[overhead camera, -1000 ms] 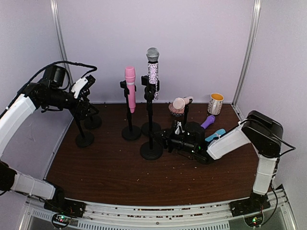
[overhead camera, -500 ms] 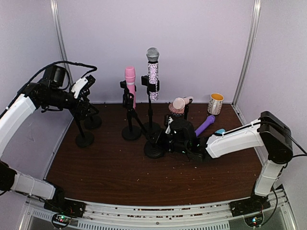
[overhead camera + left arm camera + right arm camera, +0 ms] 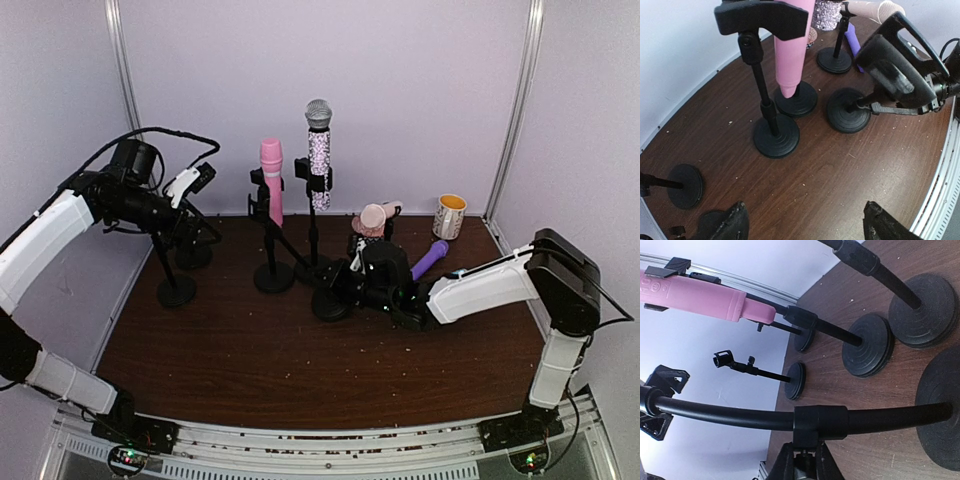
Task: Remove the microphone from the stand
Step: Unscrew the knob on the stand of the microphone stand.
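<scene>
Pink microphone, upper centre, not yet removed; left jaws released nearby, right jaws grasping tilted stand pole.

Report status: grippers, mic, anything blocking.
Left gripper open, short of pink microphone. Right gripper shut on tilted stand. Microphone not yet off; empty clip crowds it.

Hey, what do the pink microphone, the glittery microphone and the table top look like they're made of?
The pink microphone looks like smooth matte plastic: uniform colour, soft sheen. The glittery microphone seems wrapped in rhinestone-like studs, speckled and sparkling, with a metal-looking mesh head. The table top looks like dark wood or wood-look laminate, with faint grain.
</scene>
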Tool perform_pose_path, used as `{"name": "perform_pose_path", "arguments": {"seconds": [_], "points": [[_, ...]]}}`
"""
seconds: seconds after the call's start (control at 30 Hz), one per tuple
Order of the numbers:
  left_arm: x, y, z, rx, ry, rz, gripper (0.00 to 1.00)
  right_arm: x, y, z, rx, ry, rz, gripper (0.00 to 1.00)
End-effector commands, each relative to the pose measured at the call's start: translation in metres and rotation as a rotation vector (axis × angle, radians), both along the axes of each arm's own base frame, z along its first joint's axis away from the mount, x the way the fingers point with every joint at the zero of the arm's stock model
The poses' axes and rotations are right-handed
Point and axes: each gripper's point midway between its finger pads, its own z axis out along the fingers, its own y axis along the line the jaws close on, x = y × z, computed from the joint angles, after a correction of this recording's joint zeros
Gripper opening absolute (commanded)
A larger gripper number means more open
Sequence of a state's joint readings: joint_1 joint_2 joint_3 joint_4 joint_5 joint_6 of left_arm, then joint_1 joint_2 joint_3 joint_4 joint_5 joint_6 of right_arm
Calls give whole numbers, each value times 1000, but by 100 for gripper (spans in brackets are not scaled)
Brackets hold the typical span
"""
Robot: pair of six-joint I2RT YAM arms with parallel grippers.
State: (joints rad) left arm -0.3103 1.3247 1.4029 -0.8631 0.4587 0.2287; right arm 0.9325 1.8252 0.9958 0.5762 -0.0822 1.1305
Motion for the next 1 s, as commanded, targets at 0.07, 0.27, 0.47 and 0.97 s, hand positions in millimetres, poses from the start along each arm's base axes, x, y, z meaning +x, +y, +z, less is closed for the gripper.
{"name": "perform_pose_path", "arguments": {"seconds": [0.07,0.27,0.47,0.97], "points": [[4,-18,20,-61,-61,-42,81,-15,29,6,283,166,137,0],[9,-65,23,-52,-106,-132,80,-17,21,-2,372,239,103,0],[18,-107,32,-67,-128,-207,79,-25,-1,-24,339,265,68,0],[11,-170,35,-80,-125,-339,78,-34,-34,-93,62,275,10,0]]}}
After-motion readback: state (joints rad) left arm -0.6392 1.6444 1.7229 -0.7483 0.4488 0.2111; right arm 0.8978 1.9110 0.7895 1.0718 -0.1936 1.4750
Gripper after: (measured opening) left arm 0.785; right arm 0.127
